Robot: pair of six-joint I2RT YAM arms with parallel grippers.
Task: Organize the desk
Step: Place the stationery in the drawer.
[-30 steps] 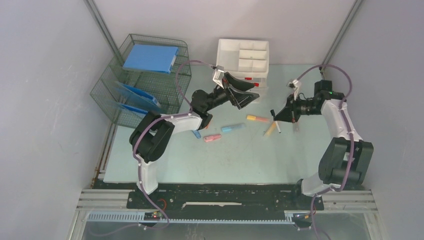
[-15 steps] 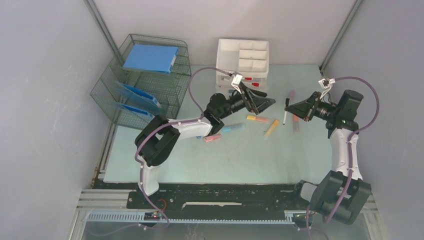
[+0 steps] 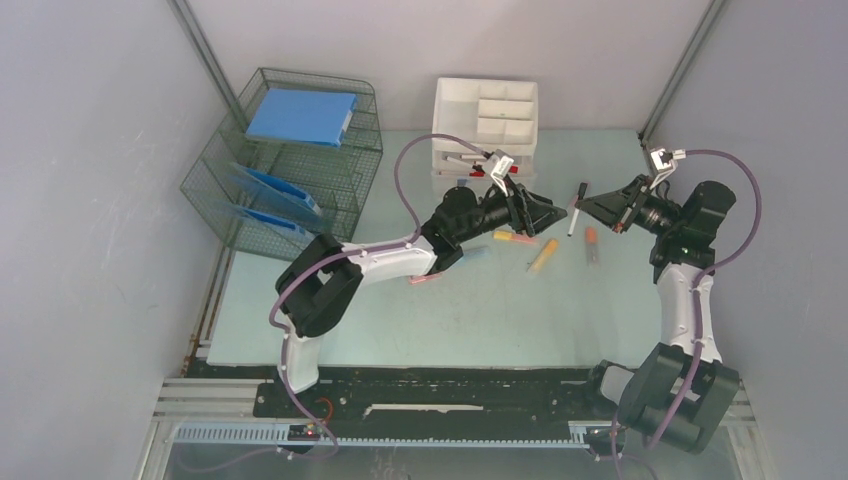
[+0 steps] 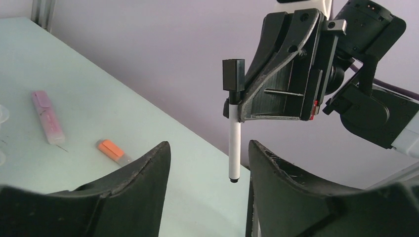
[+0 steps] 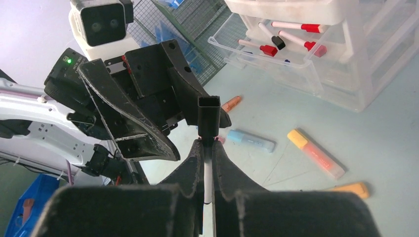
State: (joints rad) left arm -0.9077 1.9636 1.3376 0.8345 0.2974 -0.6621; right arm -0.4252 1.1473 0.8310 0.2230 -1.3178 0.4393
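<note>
My right gripper (image 3: 588, 205) (image 5: 208, 148) is shut on a white marker with a black cap (image 3: 574, 208) (image 5: 208, 114), holding it in the air above the pale green desk (image 3: 480, 320). My left gripper (image 3: 556, 211) (image 4: 208, 165) faces it from the left. Its jaws stand open just short of the marker's lower end (image 4: 234, 148), and the right finger (image 4: 269, 168) is the nearer one, with a gap on both sides. Several highlighters lie on the desk below: pink (image 3: 425, 278), blue (image 5: 252, 140), yellow-pink (image 3: 516, 238) and orange (image 3: 543, 257).
A white drawer organiser (image 3: 485, 120) stands at the back centre, with red-capped markers in its open drawer (image 5: 296, 37). At the back left is a wire rack (image 3: 290, 165) holding blue folders. A short orange highlighter (image 3: 591, 244) (image 4: 112, 150) lies under the right gripper. Grey walls close in both sides.
The right gripper lifted the marker higher and carried it right and back. The left gripper reached right toward it, and its jaws have narrowed just short of the marker's end.
</note>
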